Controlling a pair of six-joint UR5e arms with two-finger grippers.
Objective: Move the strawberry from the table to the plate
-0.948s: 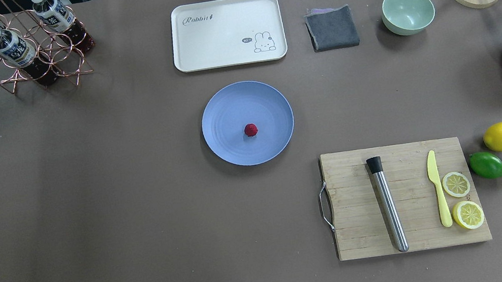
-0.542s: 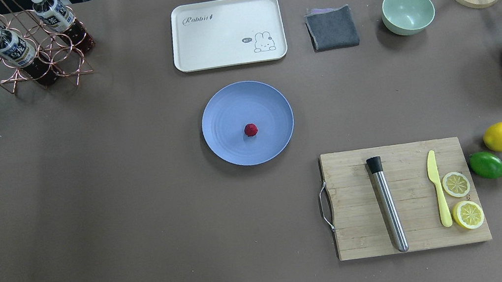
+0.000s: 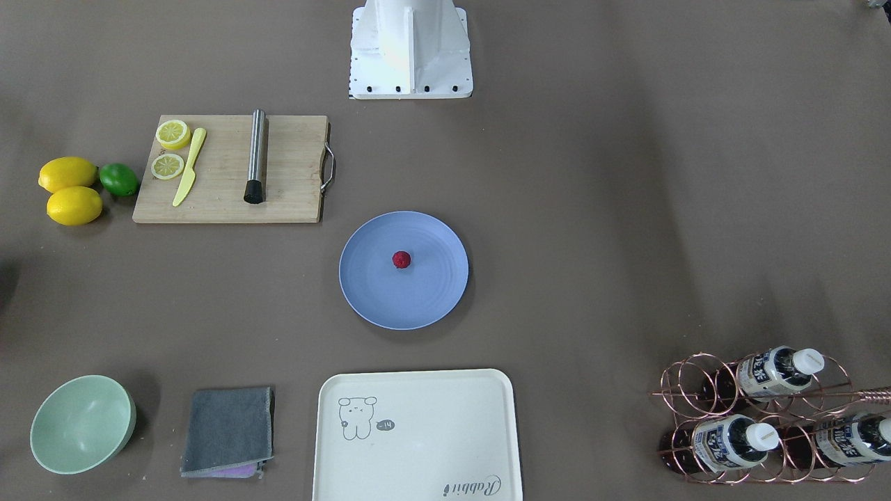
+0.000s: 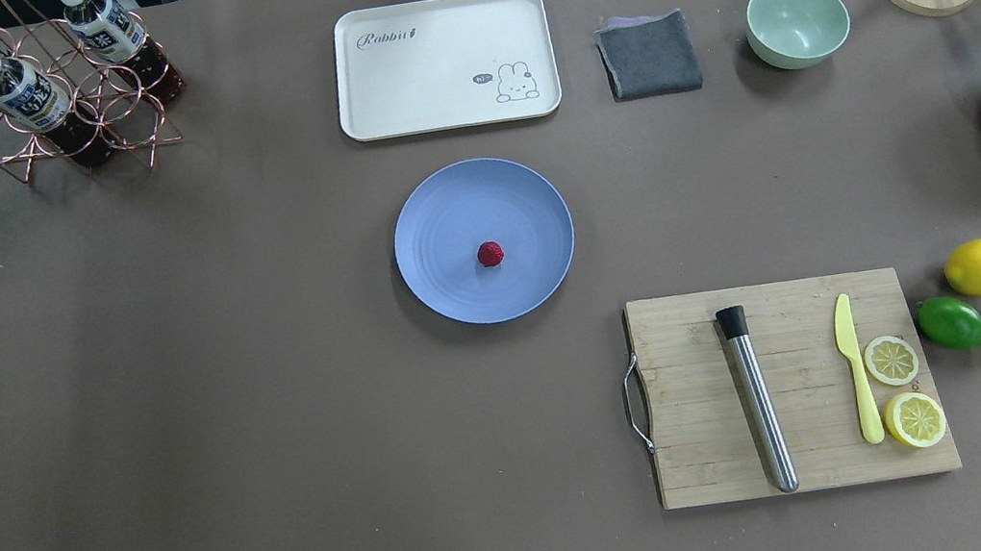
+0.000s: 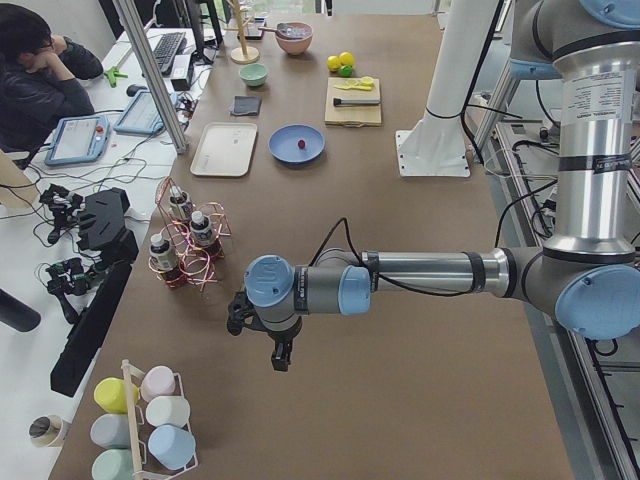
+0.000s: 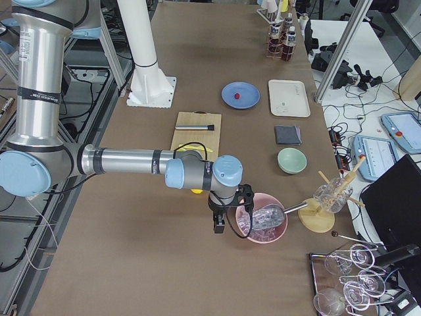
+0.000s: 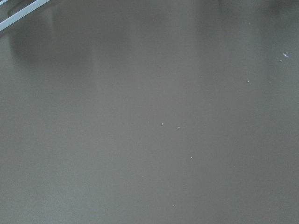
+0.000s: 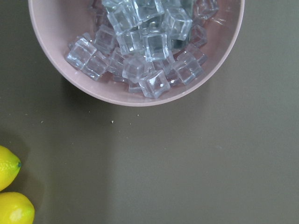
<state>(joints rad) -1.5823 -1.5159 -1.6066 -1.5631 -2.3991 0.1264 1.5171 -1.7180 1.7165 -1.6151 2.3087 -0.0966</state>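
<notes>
Found the strawberry (image 4: 490, 254) lying on the plate (image 4: 443, 215), well apart from both the left gripper (image 5: 282, 358) and the right gripper (image 6: 219, 227), neither clearly nearer; could not tell either as spread or closed.

A wide band of bare counter (image 4: 180, 409) stretches across the robot's left half, open from the blue plate (image 4: 443, 215) to the edge. The plate has open cloth on every side. Nearest obstacles: the cutting board (image 4: 700, 439) at its near right, the cream tray (image 4: 421, 72) beyond, the bottle rack (image 4: 56, 136) in the far left corner.
</notes>
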